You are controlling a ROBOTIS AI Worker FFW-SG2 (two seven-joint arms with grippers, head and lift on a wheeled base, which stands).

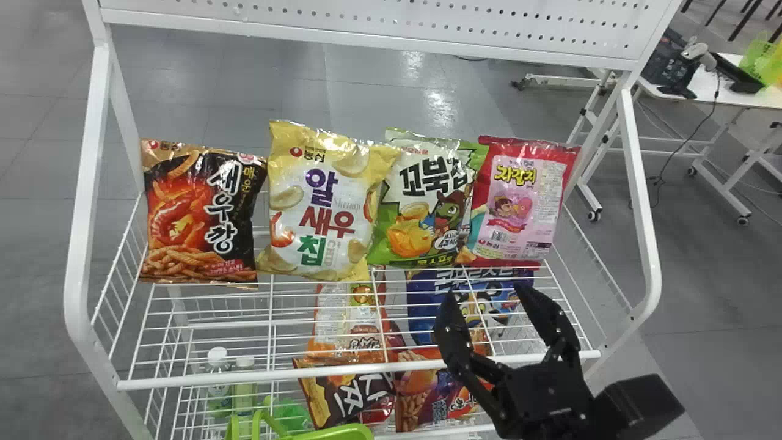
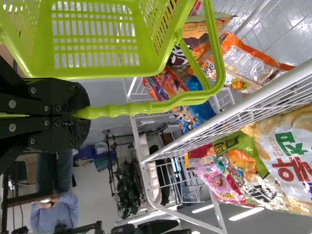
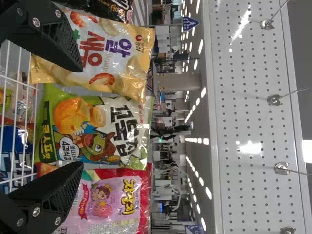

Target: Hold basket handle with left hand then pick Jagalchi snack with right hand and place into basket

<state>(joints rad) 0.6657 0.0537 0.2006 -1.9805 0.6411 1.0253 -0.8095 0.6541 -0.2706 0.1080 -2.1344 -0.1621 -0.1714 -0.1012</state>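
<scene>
At right gripper [image 1: 489,296], fingers set wide apart, with open air between. At left gripper [image 2: 80,115], fingers closed together and clamped on green handle [image 2: 122,110] of basket [image 2: 151,69].

From right fingers a little outward, in head view: across front rail [image 1: 275,377] of upper shelf, just in front of Jagalchi [image 1: 516,208] and apart from it. In right wrist view, green bag [image 1: 421,201] seen farther off, between the two fingers, and Jagalchi partly behind one of them.

Jagalchi: pink and red, upright with slight lean, on upper shelf, at right end of row in head view, and not in basket. Just beside it to the left, green bag; then yellow bag [image 1: 324,208], then black bag [image 1: 198,214] at left end.

Under upper shelf, visible through its wires: blue bag [image 1: 427,299], orange bag [image 1: 348,324], brown bag [image 1: 333,397], purple-orange bag [image 1: 427,394], and to the left two bottles [image 1: 218,382]. Near these, at bottom edge of head view, green part of basket.

Above row, white pegboard [image 1: 379,27]. Well apart behind to the right, white table [image 1: 705,88] with scanner [image 1: 699,54] on it, over grey floor [image 1: 275,73].
</scene>
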